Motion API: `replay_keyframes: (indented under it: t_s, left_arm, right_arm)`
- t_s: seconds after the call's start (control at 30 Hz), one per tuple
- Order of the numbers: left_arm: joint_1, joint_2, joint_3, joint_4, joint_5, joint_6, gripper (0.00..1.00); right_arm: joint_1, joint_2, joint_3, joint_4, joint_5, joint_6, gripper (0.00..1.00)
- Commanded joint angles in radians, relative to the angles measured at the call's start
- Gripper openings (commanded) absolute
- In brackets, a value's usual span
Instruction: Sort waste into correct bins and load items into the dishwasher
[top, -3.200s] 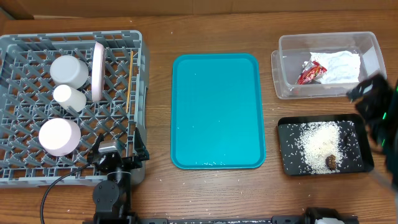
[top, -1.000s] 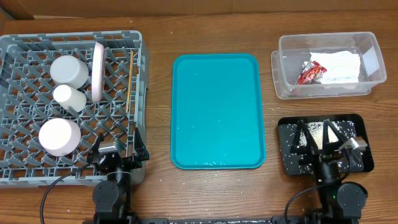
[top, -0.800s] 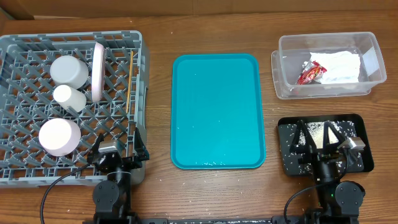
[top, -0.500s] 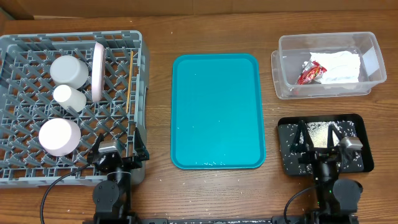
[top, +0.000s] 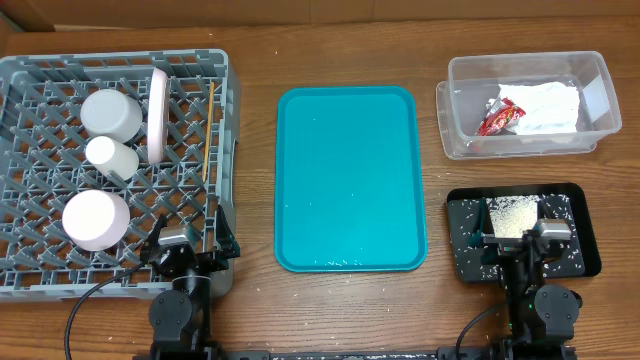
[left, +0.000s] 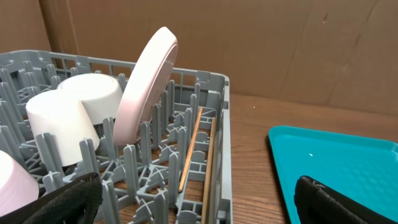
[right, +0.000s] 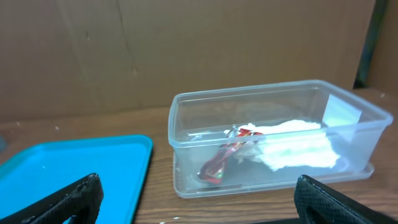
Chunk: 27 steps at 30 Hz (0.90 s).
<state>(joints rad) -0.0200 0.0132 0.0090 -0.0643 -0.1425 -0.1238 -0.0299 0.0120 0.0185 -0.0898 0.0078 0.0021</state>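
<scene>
left claw (left: 199, 205) spread wide, holding nothing, sits at the near-left edge of the desk, just at the near wall of the grey rack (top: 100, 62). right claw (right: 199, 202) also spread and empty, high over the black tray (top: 588, 258) at the near-right corner.

rack holds the plate (top: 157, 115) on edge, two bowls (top: 110, 113) (top: 95, 218) and a cup (top: 112, 155) mouth-down. chopsticks (top: 208, 130) lie inside along the rack's right wall, long axis near-to-far, straight ahead of the left claw (left arm is nearer).

wrapper (top: 498, 118) and napkin (top: 545, 105) are in the clear tub (top: 460, 110) at the far-right corner, ahead of the right claw toward the far edge, well apart from it. rice (top: 512, 215) is in the black tray, partly under the right arm; brown lump not visible, probably hidden by it. nothing shows on the teal tray (top: 348, 180) mid-desk.

judgement: sorting and loading look done, no pick left for either arm.
</scene>
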Motion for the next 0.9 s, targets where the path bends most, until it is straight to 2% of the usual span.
replay_keyframes:
  t_s: [0.0,0.27,0.87]
  left_arm:
    - [-0.008,-0.009,-0.004,0.001,0.005,0.011,1.00]
    - [-0.008,-0.009,-0.004,0.001,0.005,0.012,1.00]
    - [-0.008,-0.009,-0.004,0.001,0.005,0.011,1.00]
  right_arm:
    - [0.006,-0.009,-0.011,0.005,-0.005,-0.076,1.00]
    - [0.006,-0.009,-0.011,0.005,-0.009,0.111,1.00]
    - [0.006,-0.009,-0.011,0.005,-0.009,0.111,1.00]
